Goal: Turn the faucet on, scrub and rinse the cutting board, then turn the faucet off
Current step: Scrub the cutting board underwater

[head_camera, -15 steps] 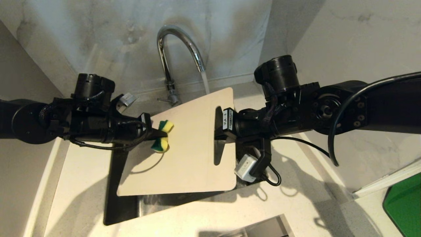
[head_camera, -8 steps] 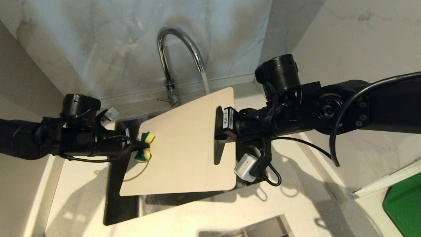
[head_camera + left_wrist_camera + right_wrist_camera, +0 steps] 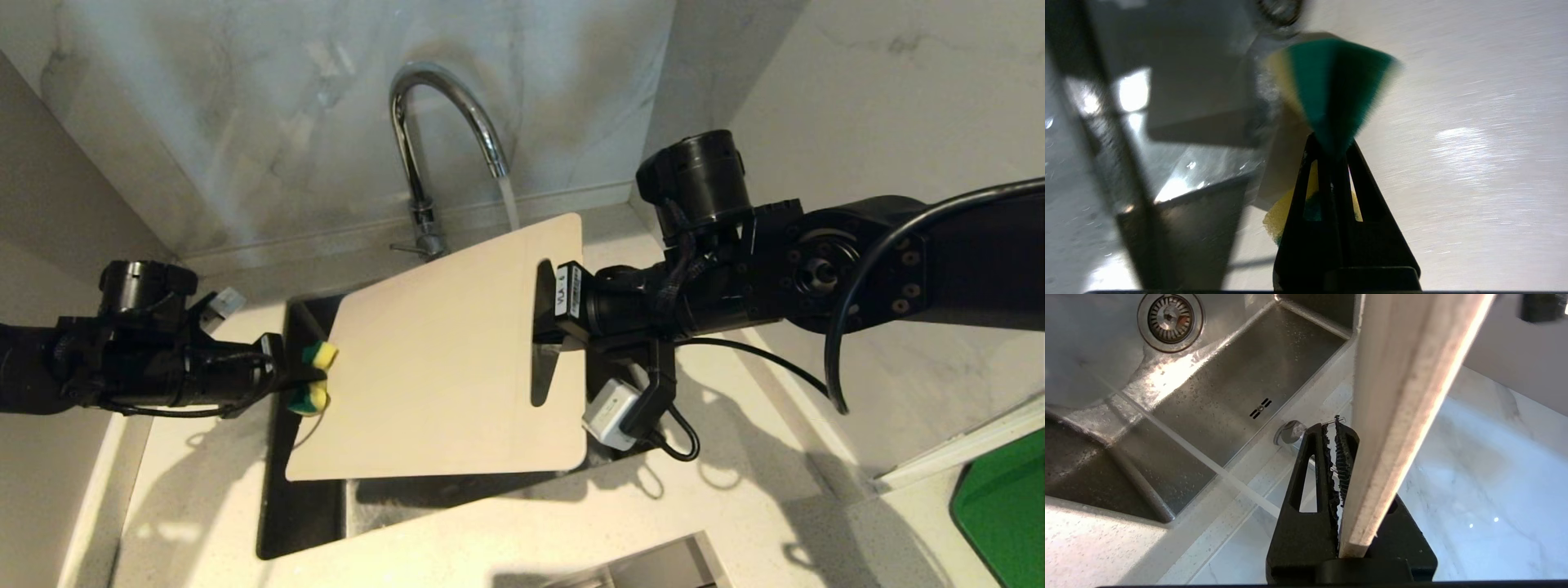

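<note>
Change: left gripper has slid with its sponge from the left part of the cutting board out to the board's left edge; the board has stayed put.
Left jaws: pressed together on the green-and-yellow sponge, which fans out past the tips against the board's face.
Right jaws: right gripper is clamped on the board's right edge, holding it tilted over the sink.
Beyond left jaws: open sink well beside the board's edge.
Below right jaws: steel basin with drain strainer.
Far: faucet running, its water stream falling by the board's far corner.
Right counter: green slab, well apart.
</note>
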`<state>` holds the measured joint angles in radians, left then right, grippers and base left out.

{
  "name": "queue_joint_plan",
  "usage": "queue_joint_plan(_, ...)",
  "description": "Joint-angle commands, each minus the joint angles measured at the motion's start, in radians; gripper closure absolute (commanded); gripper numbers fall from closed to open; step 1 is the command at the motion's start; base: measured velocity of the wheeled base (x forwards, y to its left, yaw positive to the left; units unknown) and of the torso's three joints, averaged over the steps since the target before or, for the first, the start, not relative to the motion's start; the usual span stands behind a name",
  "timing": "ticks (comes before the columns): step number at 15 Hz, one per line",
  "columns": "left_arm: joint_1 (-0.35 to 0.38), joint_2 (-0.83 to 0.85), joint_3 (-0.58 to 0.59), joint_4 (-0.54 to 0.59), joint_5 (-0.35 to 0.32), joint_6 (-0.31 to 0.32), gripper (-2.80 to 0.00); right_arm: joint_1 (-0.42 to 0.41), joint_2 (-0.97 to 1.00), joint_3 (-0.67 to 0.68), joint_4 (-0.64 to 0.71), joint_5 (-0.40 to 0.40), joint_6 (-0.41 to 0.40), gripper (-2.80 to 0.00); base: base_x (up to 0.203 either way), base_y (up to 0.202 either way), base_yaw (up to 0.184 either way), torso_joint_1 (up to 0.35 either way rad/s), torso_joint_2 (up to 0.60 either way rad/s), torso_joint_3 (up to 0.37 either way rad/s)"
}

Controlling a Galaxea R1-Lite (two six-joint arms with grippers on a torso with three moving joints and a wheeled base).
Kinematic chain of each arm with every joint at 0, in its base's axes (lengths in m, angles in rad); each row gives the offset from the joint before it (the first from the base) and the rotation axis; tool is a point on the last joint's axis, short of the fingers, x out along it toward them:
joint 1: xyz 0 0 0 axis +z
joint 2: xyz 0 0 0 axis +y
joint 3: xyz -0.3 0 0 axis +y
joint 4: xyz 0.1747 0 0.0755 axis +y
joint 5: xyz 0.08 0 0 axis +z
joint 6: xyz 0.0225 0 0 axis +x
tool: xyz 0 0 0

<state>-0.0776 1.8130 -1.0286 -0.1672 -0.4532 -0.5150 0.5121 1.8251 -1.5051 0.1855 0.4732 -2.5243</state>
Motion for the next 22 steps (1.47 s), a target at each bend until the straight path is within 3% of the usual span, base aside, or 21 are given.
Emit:
queue_joint_plan(1, -0.054, -0.095, -0.037, 0.012, -0.002, -0.026, 0.0, 0.0, 0.003, 0.0, 0.003, 0.002, -0.014, 0.0, 0.0, 0.0, 0.0, 0.0, 0.0, 0.0)
queue_joint_plan(5, -0.238, -0.156, -0.27, 0.178, 0.019, -0.117, 0.0, 0.0, 0.005, 0.003, 0.003, 0.002, -0.014, 0.0, 0.0, 0.0, 0.0, 0.0, 0.0, 0.0)
queue_joint_plan(8, -0.393, -0.101, -0.456, 0.238, 0.105, -0.179, 0.0, 0.002, 0.003, 0.003, 0.002, 0.002, -0.014, 0.0, 0.0, 0.0, 0.0, 0.0, 0.0, 0.0)
queue_joint_plan(12, -0.489, 0.027, -0.565, 0.269, 0.19, -0.192, 0.0, 0.002, 0.002, 0.025, -0.034, 0.002, -0.013, 0.0, 0.0, 0.0, 0.0, 0.0, 0.0, 0.0)
queue_joint_plan(16, -0.441, 0.059, -0.517, 0.266, 0.19, -0.191, 0.0, 0.002, -0.005, 0.057, -0.077, 0.004, 0.015, 0.0, 0.0, 0.0, 0.0, 0.0, 0.0, 0.0)
queue_joint_plan(22, -0.248, 0.057, -0.355, 0.199, 0.134, -0.153, 0.0, 0.002, -0.036, 0.062, -0.075, 0.004, 0.016, 0.0, 0.0, 0.0, 0.0, 0.0, 0.0, 0.0)
